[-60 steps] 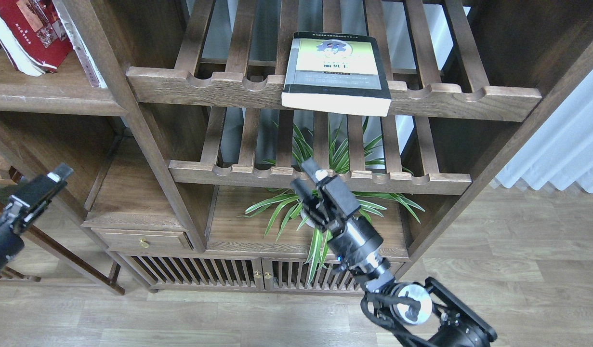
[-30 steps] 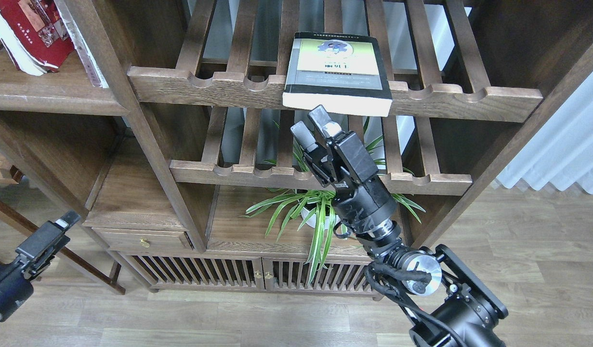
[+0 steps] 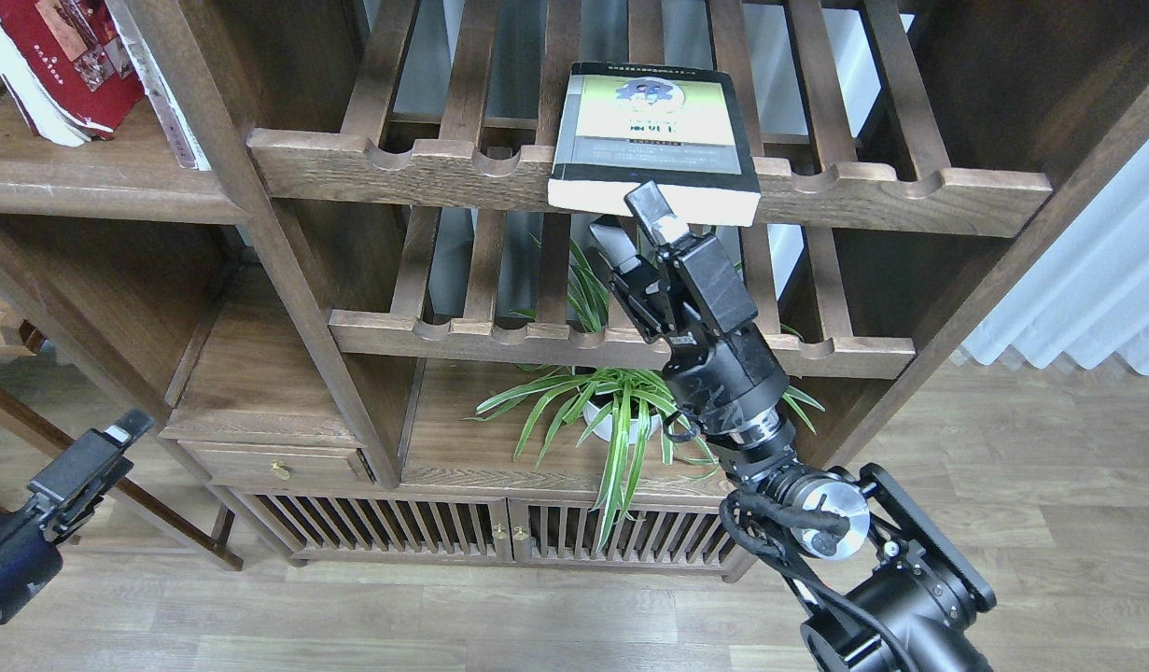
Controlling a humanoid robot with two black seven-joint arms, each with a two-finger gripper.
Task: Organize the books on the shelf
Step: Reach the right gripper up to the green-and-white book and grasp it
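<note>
Lighting: even, bright, daylight perhaps from the curtained window (image 3: pixel 1097 280) at right. Shadows were soft under the slatted racks (image 3: pixel 630 350). Focus was sharp; slight edge distortion.

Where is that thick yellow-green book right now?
In the head view, the yellow-green book lies flat on the upper slatted rack, top centre, overhanging its front rail, just above the right gripper.

The red book (image 3: pixel 65 61) is cut off by the top-left corner, and the pale one (image 3: pixel 168 117) beside it shows only an edge. The left end effector (image 3: pixel 117 437) is too dark to tell its fingers apart.
</note>
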